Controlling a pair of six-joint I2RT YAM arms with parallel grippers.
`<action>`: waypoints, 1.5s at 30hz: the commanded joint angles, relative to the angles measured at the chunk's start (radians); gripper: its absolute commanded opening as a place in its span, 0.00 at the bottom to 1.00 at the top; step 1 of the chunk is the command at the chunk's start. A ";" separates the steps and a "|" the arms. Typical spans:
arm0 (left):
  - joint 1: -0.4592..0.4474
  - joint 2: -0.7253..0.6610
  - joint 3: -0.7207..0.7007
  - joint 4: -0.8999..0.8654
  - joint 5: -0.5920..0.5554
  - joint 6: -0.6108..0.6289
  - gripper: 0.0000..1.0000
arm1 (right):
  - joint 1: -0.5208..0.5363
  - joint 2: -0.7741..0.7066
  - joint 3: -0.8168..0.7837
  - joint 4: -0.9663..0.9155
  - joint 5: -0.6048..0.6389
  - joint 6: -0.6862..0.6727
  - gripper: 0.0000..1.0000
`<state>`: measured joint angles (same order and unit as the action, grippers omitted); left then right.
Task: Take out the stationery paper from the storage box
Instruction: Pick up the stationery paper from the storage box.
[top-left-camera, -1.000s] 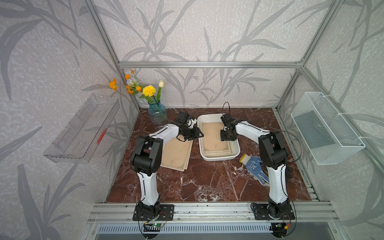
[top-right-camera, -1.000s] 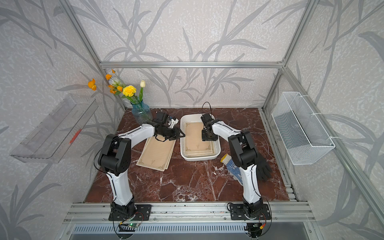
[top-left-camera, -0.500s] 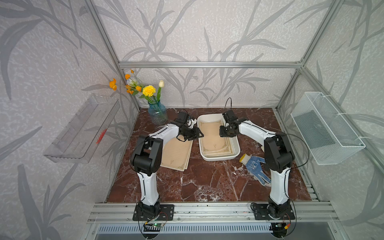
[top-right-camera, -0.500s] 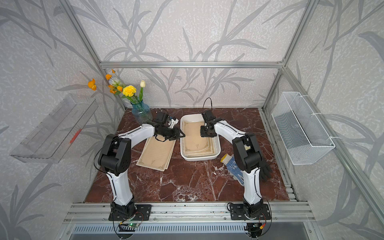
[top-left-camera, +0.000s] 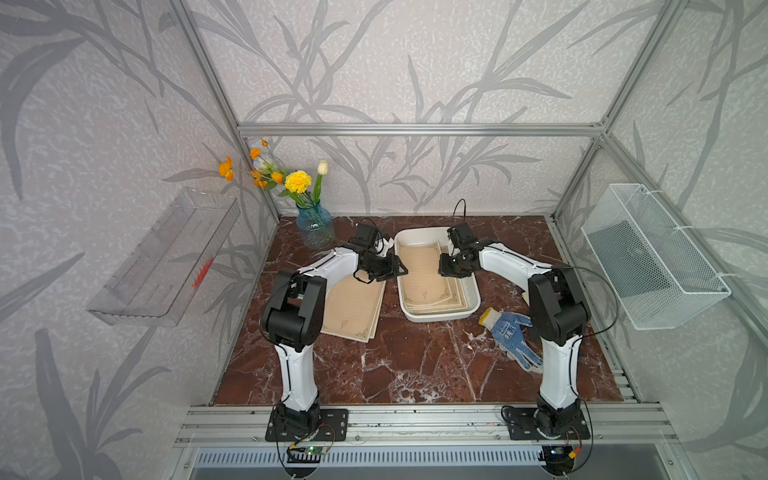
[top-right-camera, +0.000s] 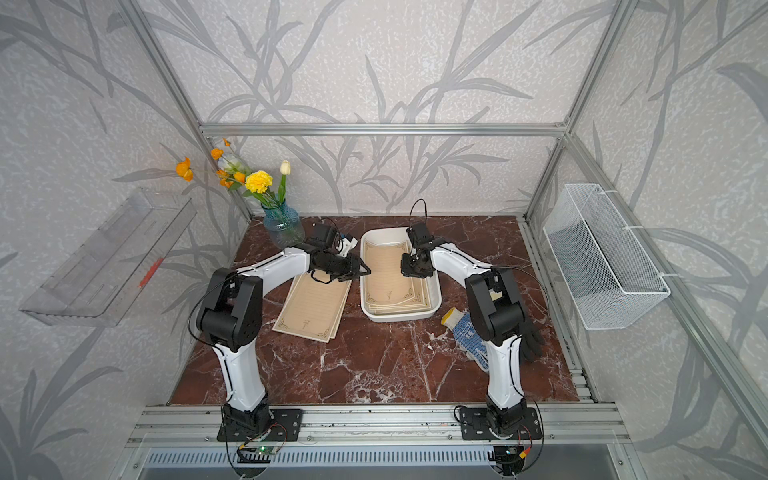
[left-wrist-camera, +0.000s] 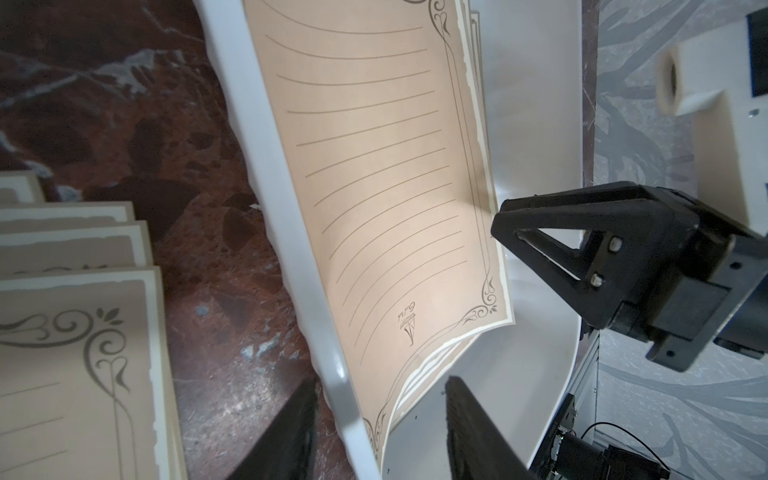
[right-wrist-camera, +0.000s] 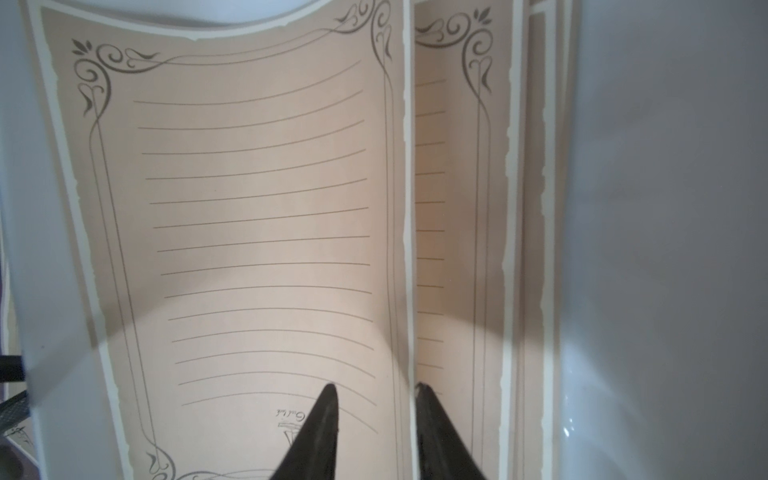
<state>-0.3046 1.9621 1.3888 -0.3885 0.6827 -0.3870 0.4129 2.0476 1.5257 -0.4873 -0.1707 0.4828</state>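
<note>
We note tan scroll-bordered stationery sheet (right-wrist-camera: 257, 232) bowed inside glossy white storage tray (top-left-camera: 440, 316), long axis front-to-back. Nearer right end effector (right-wrist-camera: 374, 388) released, astride its raised long edge; left end effector (left-wrist-camera: 380, 382) released at rim.

2 white arms (top-left-camera: 297, 365), black joints (top-left-camera: 293, 316), thin black cables (top-left-camera: 602, 299).

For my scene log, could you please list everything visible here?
red-brown marble table: one
shallow glossy white storage box: one, mid-table
tan ruled stationery paper with scroll borders: several sheets, in the box, top one bowed
more such sheets: small stack, tan, beside box
blue glass vase of flowers: one, far left corner
blue-and-white knit glove: one, by right arm
black glove: one, behind right arm
clear plastic shelf: one, left wall
white wire-mesh basket: one, right wall
left gripper: black, open, at box rim
right gripper: black, open astride top sheet's edge
</note>
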 joint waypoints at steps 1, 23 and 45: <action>-0.005 0.021 0.026 -0.004 0.012 -0.006 0.49 | -0.017 0.022 -0.022 0.031 -0.045 0.029 0.32; -0.005 0.034 0.029 -0.003 0.014 -0.011 0.48 | -0.034 -0.016 -0.100 0.188 -0.181 0.069 0.23; -0.005 0.005 0.051 -0.034 0.022 -0.001 0.23 | -0.037 -0.003 -0.091 0.183 -0.206 0.083 0.24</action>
<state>-0.3050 1.9835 1.4082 -0.4034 0.6903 -0.4004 0.3820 2.0747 1.4326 -0.2836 -0.3931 0.5747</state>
